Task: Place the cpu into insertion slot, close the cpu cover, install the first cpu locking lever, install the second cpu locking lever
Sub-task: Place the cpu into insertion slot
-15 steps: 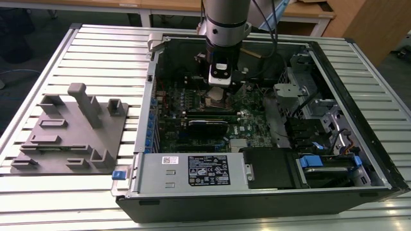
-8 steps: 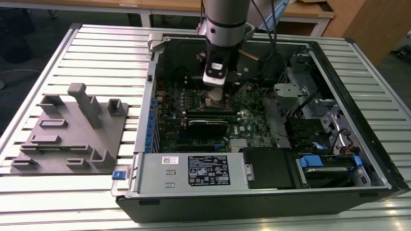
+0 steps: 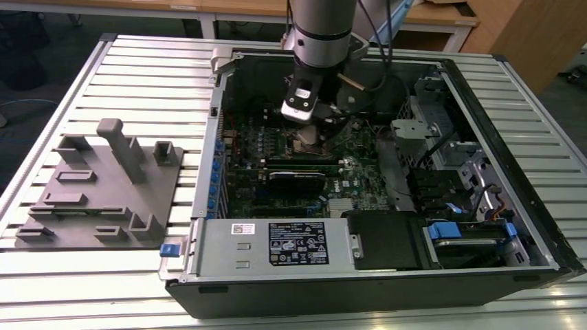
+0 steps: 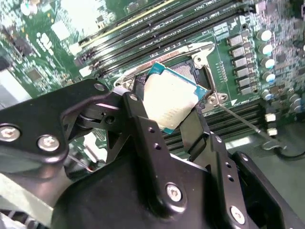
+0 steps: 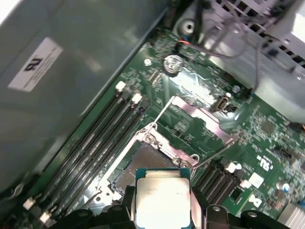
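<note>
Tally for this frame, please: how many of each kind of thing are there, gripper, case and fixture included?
chip: 1, gripped
socket: 1
cover: 1, open
gripper: 1
computer case: 1
grey fixture plate: 1
Total: 6

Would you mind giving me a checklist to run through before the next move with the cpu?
1. The hand grips the cpu: ok, on two opposite edges.
2. The cover is swung open: ok.
3. The levers are released: ok, both clear of the slot.
4. The slot is bare: cannot tell, the cpu hides part.
5. The cpu is square to the slot: cannot tell.
6. The cpu is seated: not ok, held above the slot.
</note>
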Tool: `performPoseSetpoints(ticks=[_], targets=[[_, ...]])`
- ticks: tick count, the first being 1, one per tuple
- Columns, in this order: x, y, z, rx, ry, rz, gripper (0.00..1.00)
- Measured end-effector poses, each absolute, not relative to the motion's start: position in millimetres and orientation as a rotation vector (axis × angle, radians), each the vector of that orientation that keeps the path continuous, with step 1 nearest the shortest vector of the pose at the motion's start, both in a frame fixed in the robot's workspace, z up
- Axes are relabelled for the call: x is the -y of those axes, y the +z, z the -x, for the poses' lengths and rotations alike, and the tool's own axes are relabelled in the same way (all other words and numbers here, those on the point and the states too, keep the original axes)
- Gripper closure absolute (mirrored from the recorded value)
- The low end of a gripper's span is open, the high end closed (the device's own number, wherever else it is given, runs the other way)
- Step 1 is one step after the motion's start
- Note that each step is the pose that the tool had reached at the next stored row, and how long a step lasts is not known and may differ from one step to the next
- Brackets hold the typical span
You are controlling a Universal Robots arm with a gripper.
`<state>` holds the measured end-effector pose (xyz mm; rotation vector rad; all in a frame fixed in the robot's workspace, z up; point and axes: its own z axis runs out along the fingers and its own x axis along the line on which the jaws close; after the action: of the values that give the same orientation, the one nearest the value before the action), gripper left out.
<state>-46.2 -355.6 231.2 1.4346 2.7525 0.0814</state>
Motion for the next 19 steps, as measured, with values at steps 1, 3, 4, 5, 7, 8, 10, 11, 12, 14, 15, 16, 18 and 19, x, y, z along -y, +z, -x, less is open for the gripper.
performPoseSetpoints(ticks=[1, 3, 4, 5, 7, 8, 10, 11, 12, 14, 15, 16, 18, 19], targets=[[355.6, 231.1, 46.2, -2.739, 0.081, -1.459, 0.46], [355.6, 230.8, 46.3, -2.712, 0.08, -1.508, 0.46], [355.6, 230.7, 46.2, -2.696, 0.079, -1.534, 0.46], [355.6, 230.6, 46.3, -2.682, 0.079, -1.557, 0.46], [355.6, 230.5, 46.3, -2.653, 0.078, -1.605, 0.46], [355.6, 230.4, 46.3, -2.638, 0.077, -1.628, 0.46], [355.6, 230.2, 46.3, -2.607, 0.076, -1.677, 0.46], [355.6, 230.1, 46.2, -2.591, 0.075, -1.7, 0.46], [355.6, 230.0, 46.2, -2.576, 0.075, -1.722, 0.46], [355.6, 229.9, 46.3, -2.544, 0.073, -1.768, 0.46], [355.6, 229.9, 46.3, -2.526, 0.073, -1.793, 0.46], [355.6, 229.8, 46.3, -2.509, 0.072, -1.815, 0.46], [355.6, 229.7, 46.3, -2.475, 0.071, -1.86, 0.46], [355.6, 229.7, 46.3, -2.458, 0.07, -1.881, 0.46]])
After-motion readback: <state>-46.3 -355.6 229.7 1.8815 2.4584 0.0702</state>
